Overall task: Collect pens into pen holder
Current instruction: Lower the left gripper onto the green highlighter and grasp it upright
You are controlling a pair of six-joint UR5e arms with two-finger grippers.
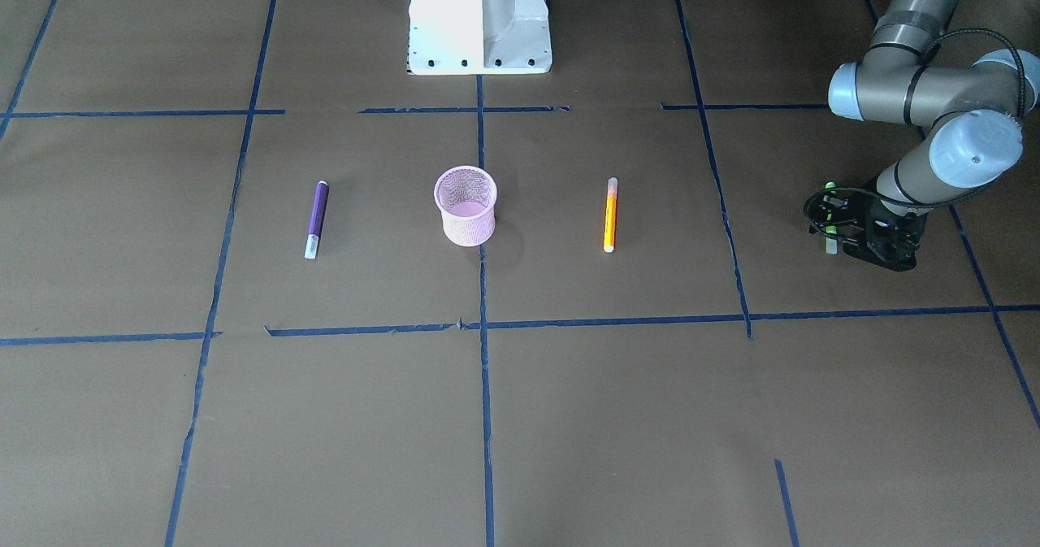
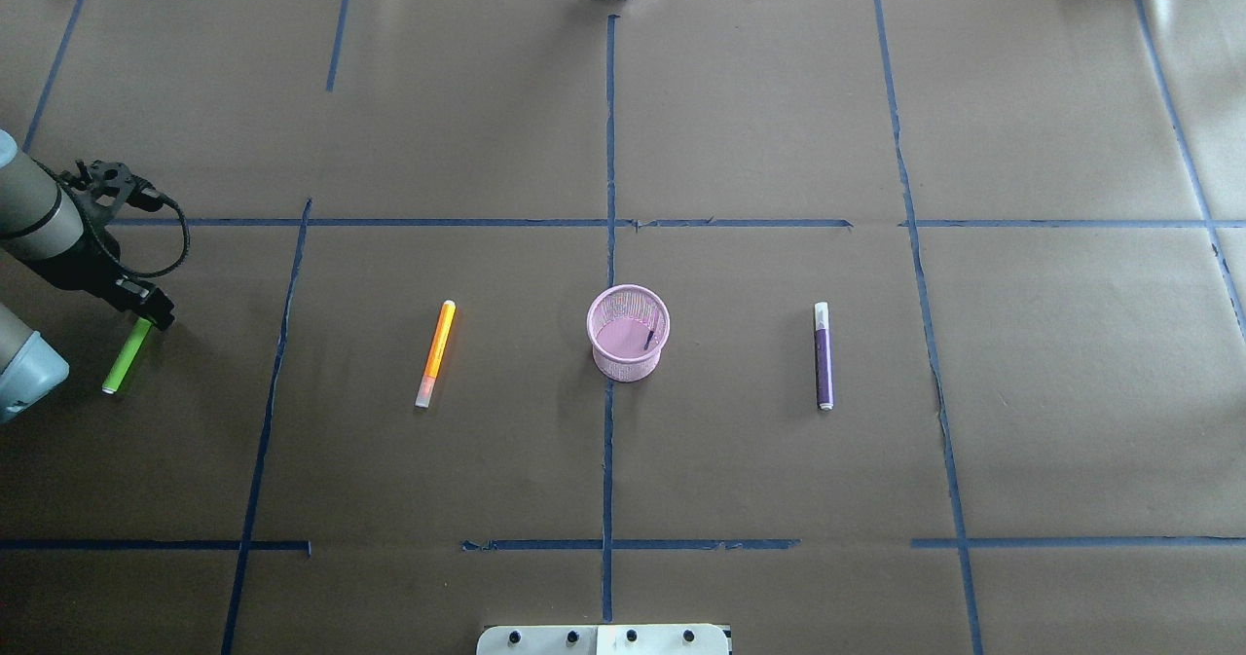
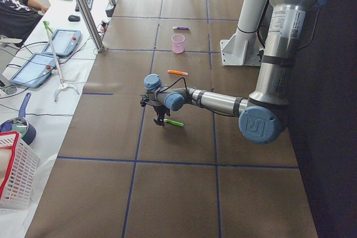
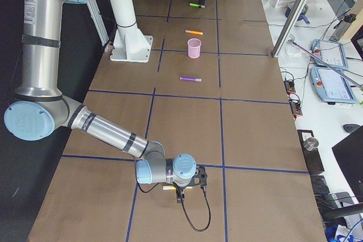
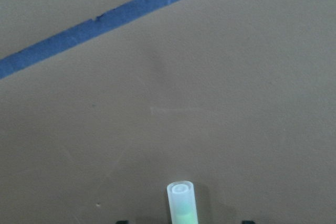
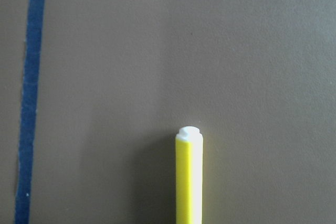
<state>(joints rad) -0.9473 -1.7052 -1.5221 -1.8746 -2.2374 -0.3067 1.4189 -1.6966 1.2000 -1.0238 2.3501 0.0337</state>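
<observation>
The pink mesh pen holder (image 1: 465, 206) (image 2: 629, 334) stands upright at the table's middle. The orange pen (image 2: 436, 353) lies to its left in the overhead view and the purple pen (image 2: 824, 355) to its right. The bright green pen (image 2: 127, 355) (image 1: 829, 218) lies flat at the table's left end. My left gripper (image 2: 146, 309) (image 1: 837, 226) is low over the pen's far end, jaws open either side of it; its pale cap (image 5: 182, 203) shows in the left wrist view. The yellow pen (image 6: 189, 182) (image 4: 168, 187) lies under my right gripper (image 4: 180, 192); that gripper is open.
Blue tape lines (image 2: 609, 149) divide the brown paper table cover. The white robot base (image 1: 479, 19) stands behind the holder. In the exterior left view a metal post (image 3: 83, 9), tablets and a white basket (image 3: 14, 171) stand to the left of the table.
</observation>
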